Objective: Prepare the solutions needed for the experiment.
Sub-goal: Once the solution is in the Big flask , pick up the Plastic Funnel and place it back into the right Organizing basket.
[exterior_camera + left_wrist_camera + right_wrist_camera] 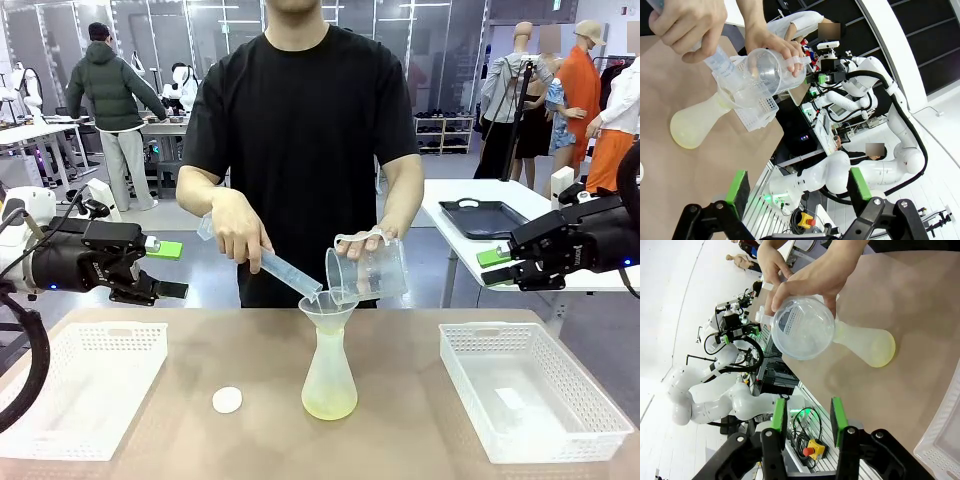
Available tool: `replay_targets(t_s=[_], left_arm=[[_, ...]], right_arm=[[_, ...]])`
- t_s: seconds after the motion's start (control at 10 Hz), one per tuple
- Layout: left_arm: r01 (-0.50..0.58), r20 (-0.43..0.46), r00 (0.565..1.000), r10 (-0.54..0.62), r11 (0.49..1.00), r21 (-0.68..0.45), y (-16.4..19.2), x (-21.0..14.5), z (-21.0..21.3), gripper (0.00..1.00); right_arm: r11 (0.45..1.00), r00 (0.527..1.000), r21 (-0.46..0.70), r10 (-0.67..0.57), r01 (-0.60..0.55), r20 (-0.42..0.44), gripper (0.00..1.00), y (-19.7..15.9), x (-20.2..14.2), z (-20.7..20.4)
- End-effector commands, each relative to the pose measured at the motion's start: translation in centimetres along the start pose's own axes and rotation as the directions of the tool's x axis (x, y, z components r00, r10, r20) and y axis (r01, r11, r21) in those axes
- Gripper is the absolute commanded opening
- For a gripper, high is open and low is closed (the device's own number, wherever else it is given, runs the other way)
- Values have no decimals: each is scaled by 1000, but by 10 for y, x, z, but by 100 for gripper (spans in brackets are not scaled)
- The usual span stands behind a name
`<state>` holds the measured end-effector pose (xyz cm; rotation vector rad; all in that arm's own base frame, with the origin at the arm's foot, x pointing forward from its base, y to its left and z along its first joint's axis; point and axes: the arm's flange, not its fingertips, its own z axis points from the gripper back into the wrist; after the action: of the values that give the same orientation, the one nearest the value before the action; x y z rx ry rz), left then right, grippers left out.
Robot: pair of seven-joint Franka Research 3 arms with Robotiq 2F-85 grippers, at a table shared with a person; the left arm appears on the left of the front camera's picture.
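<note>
A translucent white conical flask stands at the table's middle with a funnel in its neck. The solutions lie in it as a shallow pale yellow-green layer. The person tips a graduated cylinder into the funnel with one hand. The other hand holds a clear beaker beside it. My left gripper hovers open above the table's left side, holding nothing. My right gripper hangs at the right, jaws apart with nothing between them.
White mesh baskets sit at the left and the right of the table. A small round white disc lies left of the flask. A black tray rests on another table behind the right arm.
</note>
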<state>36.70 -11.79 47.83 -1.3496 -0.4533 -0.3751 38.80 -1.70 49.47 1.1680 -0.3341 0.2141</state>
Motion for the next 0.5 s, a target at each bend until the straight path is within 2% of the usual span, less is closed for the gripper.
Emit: replay_targets(t_s=[0.0, 0.1, 0.2, 0.3, 0.4], left_arm=[[-9, 15, 1000, 9, 1000, -22, -2, 1, -2, 100], [-9, 15, 1000, 9, 1000, -22, -2, 1, -2, 100], [-9, 15, 1000, 9, 1000, -22, -2, 1, -2, 100], [-9, 15, 1000, 9, 1000, -22, -2, 1, -2, 100], [-9, 15, 1000, 9, 1000, -22, -2, 1, -2, 100]], right_arm=[[1000, 1000, 0, 0, 0, 0, 46, 0, 0, 0], [1000, 1000, 6, -4, 4, 0, 62, 1, 0, -1], [1000, 1000, 4, -3, 3, -3, 66, 1, 0, -1], [1000, 1000, 2, -5, 5, -5, 82, 2, 1, -2], [1000, 1000, 10, -13, 13, -11, 86, 3, 2, -3]])
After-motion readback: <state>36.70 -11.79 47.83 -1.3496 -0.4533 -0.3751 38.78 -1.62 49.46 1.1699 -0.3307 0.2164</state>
